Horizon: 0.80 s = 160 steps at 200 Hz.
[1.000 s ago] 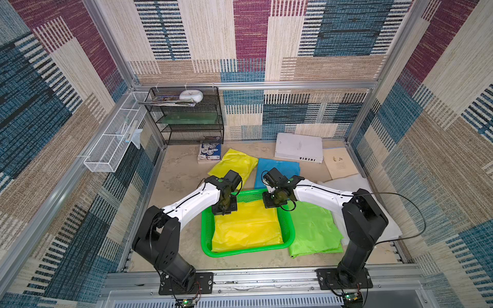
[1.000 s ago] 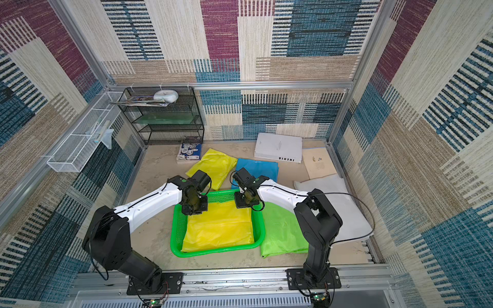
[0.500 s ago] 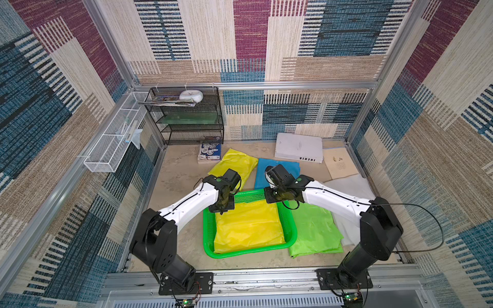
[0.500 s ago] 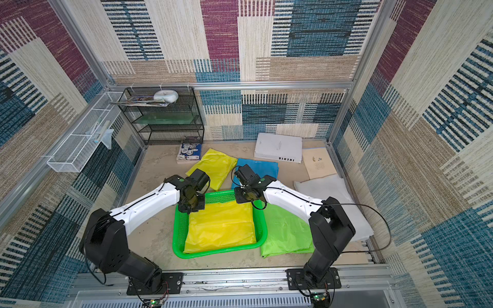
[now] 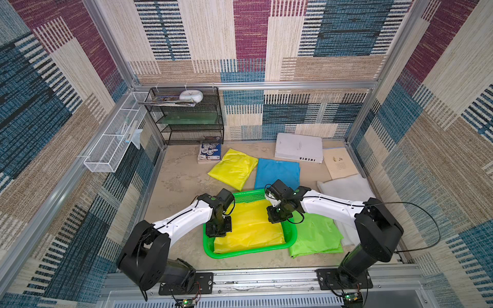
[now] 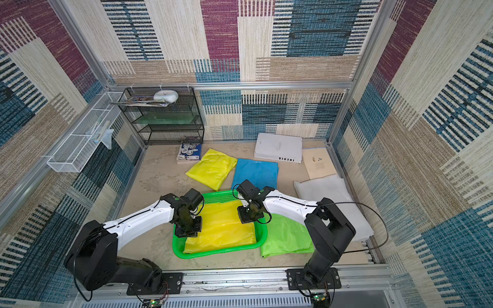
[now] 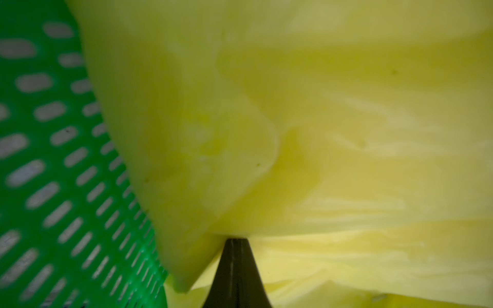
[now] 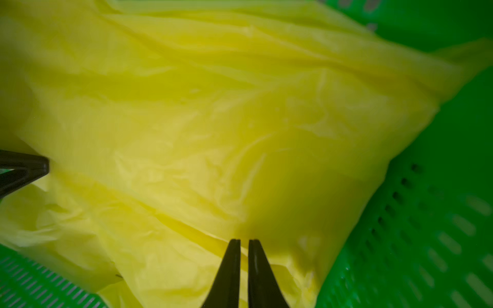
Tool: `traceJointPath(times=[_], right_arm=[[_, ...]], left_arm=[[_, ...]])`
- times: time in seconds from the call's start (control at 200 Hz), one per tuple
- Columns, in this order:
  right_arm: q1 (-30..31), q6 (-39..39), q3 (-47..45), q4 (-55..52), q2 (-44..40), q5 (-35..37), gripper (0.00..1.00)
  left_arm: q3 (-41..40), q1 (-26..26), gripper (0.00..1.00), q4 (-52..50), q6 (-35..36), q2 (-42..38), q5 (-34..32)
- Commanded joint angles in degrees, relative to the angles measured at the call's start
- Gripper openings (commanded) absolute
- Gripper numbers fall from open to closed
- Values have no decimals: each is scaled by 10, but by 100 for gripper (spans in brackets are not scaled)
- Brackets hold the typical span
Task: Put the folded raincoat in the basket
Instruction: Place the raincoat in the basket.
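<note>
The folded raincoat (image 5: 250,226) (image 6: 221,226) is yellow plastic and lies inside the bright green perforated basket (image 5: 248,253) (image 6: 213,253) near the table's front. My left gripper (image 5: 218,230) (image 7: 236,240) is down at the raincoat's left edge, shut, with a raised yellow flap (image 7: 202,160) pinched at its tips. On the raincoat's right side my right gripper (image 5: 276,217) (image 8: 244,240) has its jaws almost together, a thin slit between them, and a crease of the raincoat (image 8: 213,133) runs up to their tips. The left gripper's tip (image 8: 45,165) also shows in the right wrist view.
Behind the basket lie another yellow folded sheet (image 5: 233,168) and a blue one (image 5: 277,172). A light green sheet (image 5: 314,234) and a white one (image 5: 344,192) lie to the right. A white book (image 5: 298,146), a black mesh rack (image 5: 186,117) and a white wire tray (image 5: 114,138) stand further back.
Both grippers have moved from the basket's far edge toward its front. The raincoat's far edge has stayed about where it was, with green mesh still showing at the back of the basket.
</note>
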Motion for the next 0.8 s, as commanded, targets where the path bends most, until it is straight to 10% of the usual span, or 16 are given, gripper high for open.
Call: traceJointPath(times=[0.0,0.3,0.796], right_arm=[[1,4,15,-43,-8,61,15],[8,2,9,-51,-117,-81,17],[43,3,-63,-77,-84,-56,16]], left_arm=[[13,0,0,-16,-1,4,-19],[74,-3,1,-72,28,-97,84],[-41,-22,0,-31,-40,-102,83]])
